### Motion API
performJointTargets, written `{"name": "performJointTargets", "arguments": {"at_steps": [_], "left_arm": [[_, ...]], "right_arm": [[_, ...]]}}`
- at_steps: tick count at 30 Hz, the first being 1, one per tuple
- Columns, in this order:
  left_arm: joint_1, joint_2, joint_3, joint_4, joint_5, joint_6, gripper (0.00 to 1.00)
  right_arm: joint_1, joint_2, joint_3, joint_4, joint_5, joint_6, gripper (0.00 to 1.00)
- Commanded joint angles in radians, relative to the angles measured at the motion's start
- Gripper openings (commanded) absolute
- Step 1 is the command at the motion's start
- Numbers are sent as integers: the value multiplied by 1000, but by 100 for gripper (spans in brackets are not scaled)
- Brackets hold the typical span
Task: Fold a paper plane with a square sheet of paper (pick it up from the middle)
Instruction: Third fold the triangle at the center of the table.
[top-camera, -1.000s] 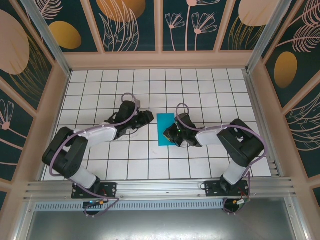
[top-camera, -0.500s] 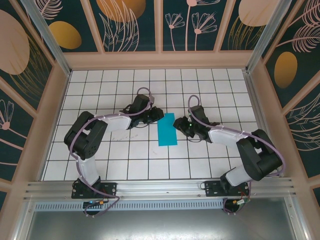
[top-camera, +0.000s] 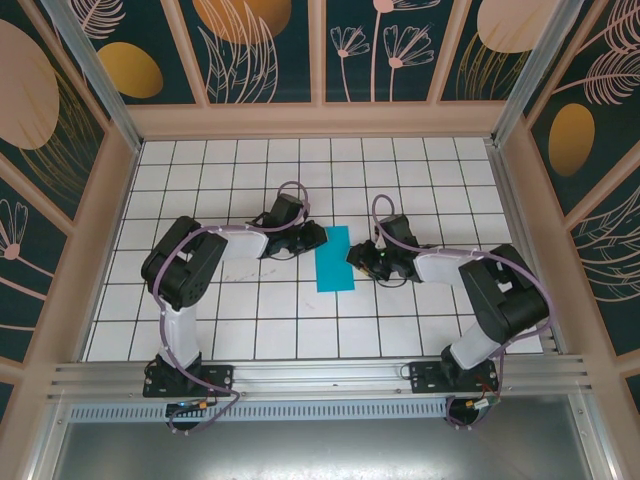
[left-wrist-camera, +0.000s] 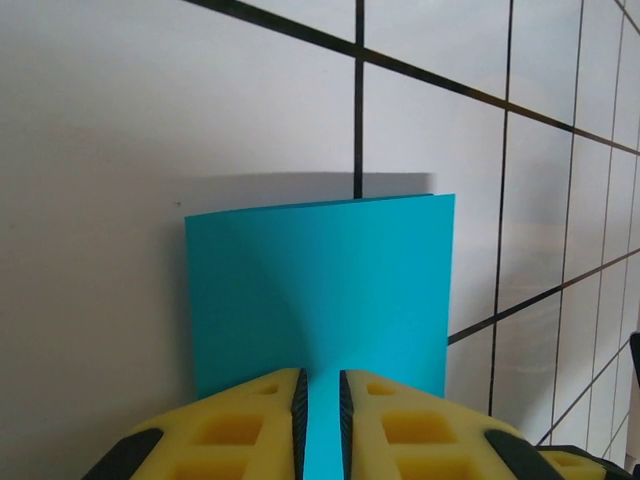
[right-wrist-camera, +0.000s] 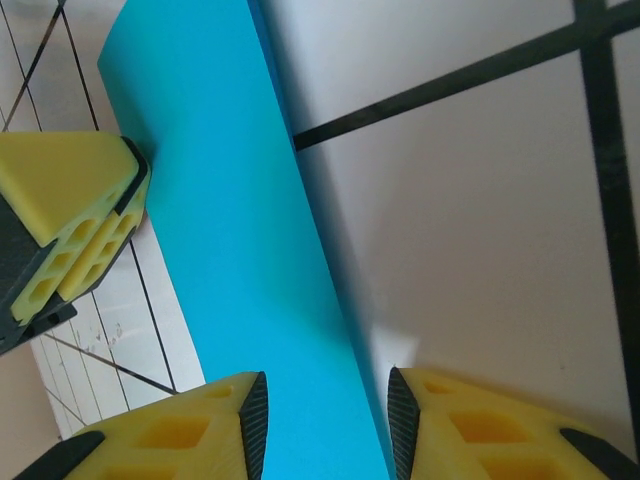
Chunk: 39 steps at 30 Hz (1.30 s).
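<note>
**Teal paper between two grippers, mid-table**

Item 1. Teal-blue sheet of thin paper (top-camera: 333, 258): plain, unprinted, and lying as a narrow oblong rather than a square. It sits near the middle of the white tiled table (top-camera: 200, 180), long side running away from the arm bases. In the right wrist view the paper (right-wrist-camera: 230, 230) has one long edge lifted clear of the tiles, with a dark shadow under it. In the left wrist view the paper (left-wrist-camera: 320, 290) is bowed up off the tiles ahead of the fingers, a shadow along its far edge.

Item 2. Left gripper (top-camera: 316, 238): black body, yellow ribbed finger pads (left-wrist-camera: 265, 415), at the sheet's far left corner. Its jaws are drawn to a narrow slit (left-wrist-camera: 320, 385) with teal showing through. Whether they pinch the paper cannot be told. One of its pads (right-wrist-camera: 70, 200) touches the sheet's edge in the right wrist view.

Item 3. Right gripper (top-camera: 355, 258): same build, at the sheet's right edge. Its jaws stand moderately apart (right-wrist-camera: 325, 390), astride the raised long edge, with nothing clamped between them.

Item 4. Enclosure: dark panels with a gold-and-pink leaf pattern around the table.
</note>
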Motion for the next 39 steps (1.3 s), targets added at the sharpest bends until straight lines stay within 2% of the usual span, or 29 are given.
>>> {"name": "performJointTargets", "arguments": {"at_steps": [1,14,18,23,25,30,37,39], "left_arm": [[-1,23,-3,-17,-5,22,18],[-2,15,-26,-13,1,30,18],[-2,1,-29,-4,21,41,21],[-2,-54,-46,18,39,56,30],[-3,-97,-58,28,32,65,35],[-21,-223,-143,16,-12,106,41],[-94,-374,-258,-29,-123,161,42],[-124,-414,-277,-47,-174,189,43]], "right_arm": [[-5,21,3,39,-32,-20,41],[-6,32,-21,142,-106,23,39],[-7,50,-5,151,-111,29,38],[-14,82,27,134,-105,12,38],[-19,98,33,137,-110,10,35],[-22,100,32,138,-107,13,27],[-27,62,17,136,-102,42,12],[-27,52,0,146,-94,78,11]]}}
